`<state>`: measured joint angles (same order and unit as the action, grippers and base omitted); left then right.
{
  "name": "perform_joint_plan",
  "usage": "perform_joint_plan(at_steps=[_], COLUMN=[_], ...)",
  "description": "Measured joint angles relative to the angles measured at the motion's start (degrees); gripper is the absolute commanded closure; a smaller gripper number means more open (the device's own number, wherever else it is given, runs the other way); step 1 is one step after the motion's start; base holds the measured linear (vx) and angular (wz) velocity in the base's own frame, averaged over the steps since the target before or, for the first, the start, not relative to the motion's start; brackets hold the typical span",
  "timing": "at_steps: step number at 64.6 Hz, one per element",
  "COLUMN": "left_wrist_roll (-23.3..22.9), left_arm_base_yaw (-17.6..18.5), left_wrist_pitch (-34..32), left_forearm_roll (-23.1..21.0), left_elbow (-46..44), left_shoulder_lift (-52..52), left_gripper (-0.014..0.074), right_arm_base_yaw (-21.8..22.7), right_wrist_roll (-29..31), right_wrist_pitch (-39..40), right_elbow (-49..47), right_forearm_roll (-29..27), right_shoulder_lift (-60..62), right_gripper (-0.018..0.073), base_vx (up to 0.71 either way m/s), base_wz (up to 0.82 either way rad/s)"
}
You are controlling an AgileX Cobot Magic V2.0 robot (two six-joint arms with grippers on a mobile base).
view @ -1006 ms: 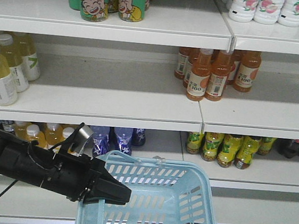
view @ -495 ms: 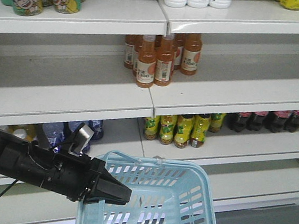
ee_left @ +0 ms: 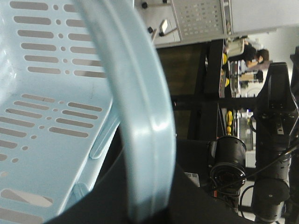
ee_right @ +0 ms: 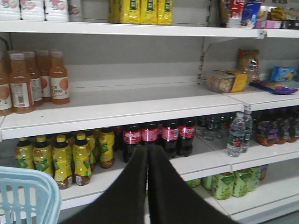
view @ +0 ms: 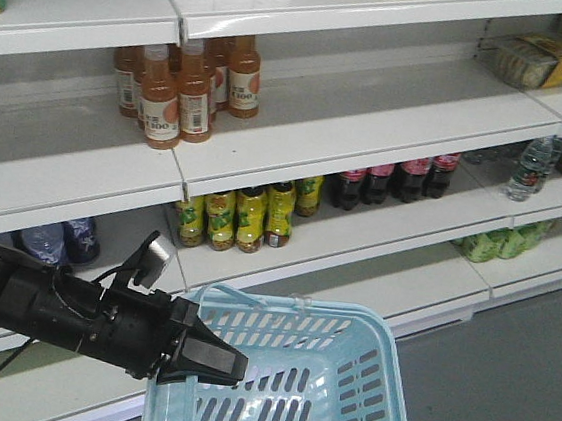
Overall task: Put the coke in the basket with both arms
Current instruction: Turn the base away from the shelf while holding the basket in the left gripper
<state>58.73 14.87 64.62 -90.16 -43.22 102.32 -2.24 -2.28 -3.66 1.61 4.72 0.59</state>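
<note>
The task has barely begun. The left end effector [view: 229, 364] is clamped on the rim of the basket [view: 369, 376], whose visible inside holds nothing. The right end effector [ee_right: 148, 152] is closed and empty, facing the shelves [ee_right: 140, 105] ahead. Coke is in view on the lower shelf, so grasping and placing it are left.

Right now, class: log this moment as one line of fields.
left gripper: shut on basket rim | right gripper: shut, empty, facing dark cola bottles | coke: not in grasp

Basket [view: 380, 374] before shelves [view: 372, 110], left end effector [view: 229, 364] on its rim
</note>
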Motion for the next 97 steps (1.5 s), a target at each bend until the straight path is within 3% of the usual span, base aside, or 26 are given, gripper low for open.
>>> perform_joint_plan(at_steps=[97], left_wrist_roll=[0.0], left_arm_base_yaw=[0.0], left_wrist_pitch=[0.0], left_forearm_roll=[0.0], left_elbow=[0.0], left_shoulder_lift=[0.0], left_gripper=[0.0603], right_arm_base_yaw=[0.0], right_wrist_roll=[0.0], right_wrist_pitch=[0.0], right_elbow=[0.0], right_forearm_roll=[0.0], right_shoulder_lift=[0.0], right_gripper=[0.0568], base_vx=[-0.05], base_wz=[-0.4])
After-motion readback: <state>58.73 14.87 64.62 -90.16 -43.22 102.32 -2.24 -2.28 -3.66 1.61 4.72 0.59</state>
